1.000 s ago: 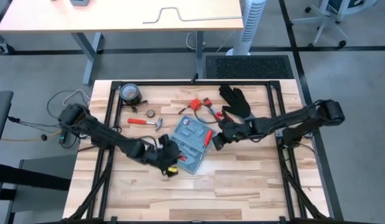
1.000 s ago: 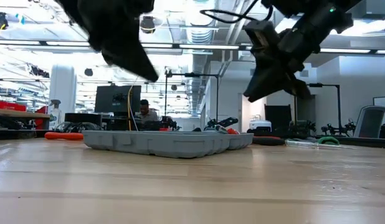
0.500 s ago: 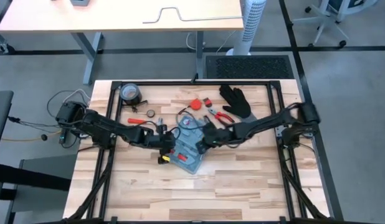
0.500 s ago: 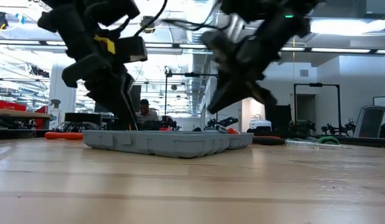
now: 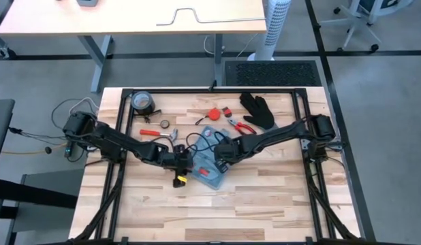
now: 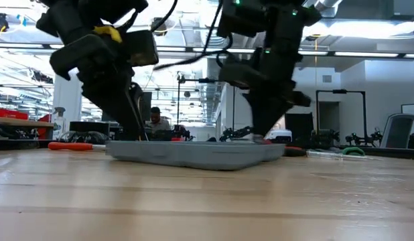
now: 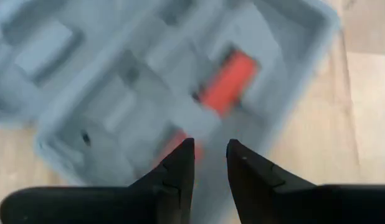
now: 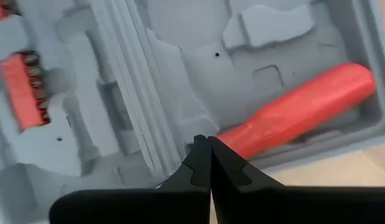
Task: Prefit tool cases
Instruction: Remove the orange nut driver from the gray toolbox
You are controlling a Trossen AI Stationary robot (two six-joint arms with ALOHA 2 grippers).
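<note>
The light-blue tool case [image 5: 209,171] lies open and flat on the wooden table, showing grey-blue moulded slots [image 8: 149,62]. A red-handled tool [image 8: 298,106] and a red bit strip [image 8: 18,87] sit in the slots. My left gripper [image 5: 190,165] stands over the case's left end [image 6: 136,130], fingers a little apart [image 7: 210,152] above a red piece [image 7: 227,81]. My right gripper [image 5: 219,165] is shut and points down into the case [image 6: 260,134]. My left gripper's fingers reach down to the case's left part [image 7: 118,81]; I cannot tell whether they touch it. My right gripper has its shut fingertips [image 8: 199,155] down on the moulded inside [image 8: 180,124] beside the red handle, coming steeply from above. The case lies flat on the table.
At the back of the table are a black glove [image 5: 258,109], red pliers [image 5: 241,124], a red tape measure [image 5: 214,113], a hammer [image 5: 159,134] and a roll of tape [image 5: 142,102]. Bare wood lies along the table's near side.
My left gripper has come from the case's near left corner toward the far edge, over the case's left end. My right gripper has swung from the table's right side toward the left and down into the case. The case has slid a little toward the table's right.
</note>
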